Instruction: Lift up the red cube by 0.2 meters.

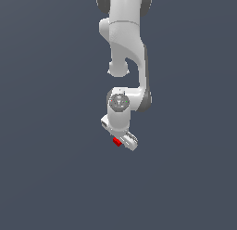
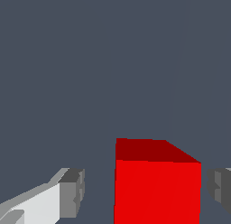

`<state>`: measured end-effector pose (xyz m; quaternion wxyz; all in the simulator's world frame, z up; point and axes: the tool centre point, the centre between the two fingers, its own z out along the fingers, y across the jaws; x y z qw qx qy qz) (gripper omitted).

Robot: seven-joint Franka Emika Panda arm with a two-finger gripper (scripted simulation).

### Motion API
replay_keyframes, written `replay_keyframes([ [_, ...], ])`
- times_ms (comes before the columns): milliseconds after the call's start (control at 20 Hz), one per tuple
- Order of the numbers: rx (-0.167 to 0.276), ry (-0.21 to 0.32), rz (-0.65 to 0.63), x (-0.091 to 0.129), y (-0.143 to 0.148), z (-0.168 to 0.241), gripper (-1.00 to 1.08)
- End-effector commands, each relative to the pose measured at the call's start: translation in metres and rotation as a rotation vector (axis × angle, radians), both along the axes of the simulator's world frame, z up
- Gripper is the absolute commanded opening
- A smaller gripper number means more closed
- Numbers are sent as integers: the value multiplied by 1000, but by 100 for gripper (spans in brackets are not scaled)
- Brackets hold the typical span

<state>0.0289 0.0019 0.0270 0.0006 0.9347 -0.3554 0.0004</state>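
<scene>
Two fingers [image 2: 67, 193] counted in the wrist view, grey-padded, one on each side of the red cube [image 2: 155, 184]. Spread apart, released: visible gaps of grey background between each pad and the cube's faces, the gap wider on the side of the white-backed finger, narrower on the other. No contact seen on either side.

One red cube counted, plain and unmarked, sitting between the two fingers, nearer the finger at the frame's edge. Top face darker red, front face bright red.

In the exterior view, cube [image 1: 117, 141] seen as a small red spot at roughly 8 o'clock from the fingers' end [image 1: 124, 142], just beside the white hand, partly covered by it. Whether it rests on the counter [image 1: 46, 178] cannot be told from this view; no shadow or edge to judge by.

One white arm [image 1: 127, 43] counted, coming down from 12 o'clock of the exterior view, bending at a grey-capped wrist joint [image 1: 119, 101] directly above the hand.

Counter uniform dark blue-grey, filling both views.
</scene>
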Motion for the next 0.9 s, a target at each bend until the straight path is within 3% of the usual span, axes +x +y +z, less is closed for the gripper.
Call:
replay_keyframes([
  [0,1,0,-27,1,-1,-5,100],
  [400,1,0,-36,1,-1,-7,100],
  [450,1,0,-36,1,-1,-7,-100],
  [850,1,0,-36,1,-1,-7,-100],
])
